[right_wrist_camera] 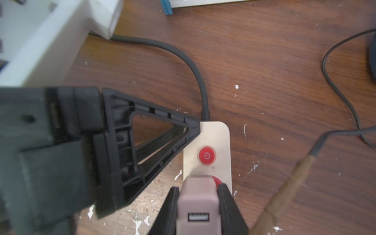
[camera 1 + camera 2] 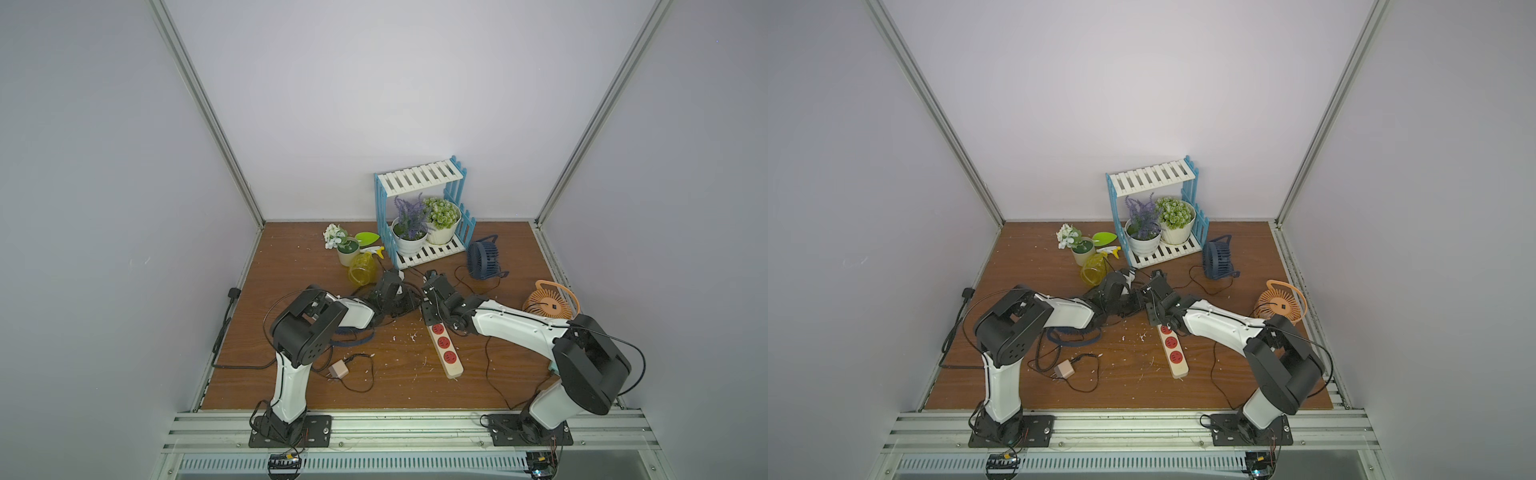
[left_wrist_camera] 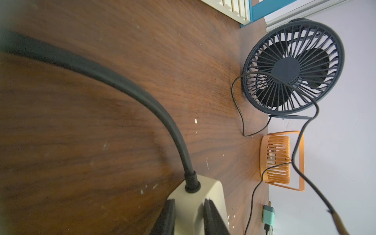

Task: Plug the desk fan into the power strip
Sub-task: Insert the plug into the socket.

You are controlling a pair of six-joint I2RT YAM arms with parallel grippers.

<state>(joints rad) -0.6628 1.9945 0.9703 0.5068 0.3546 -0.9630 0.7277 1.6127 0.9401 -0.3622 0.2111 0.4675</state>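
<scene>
While the power strip is laid on the table, long axis 11-to-5 o'clock | 11 o'clock end is clamped by left jaws | pink adapter is pinched by right jaws over end socket

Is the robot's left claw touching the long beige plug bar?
Touching. In the left wrist view, the left gripper clamps both sides of the power strip at its cord end.

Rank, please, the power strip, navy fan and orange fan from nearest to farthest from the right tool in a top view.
1. power strip, under the right tool
2. navy fan, behind, rightward
3. orange fan, far right
</scene>
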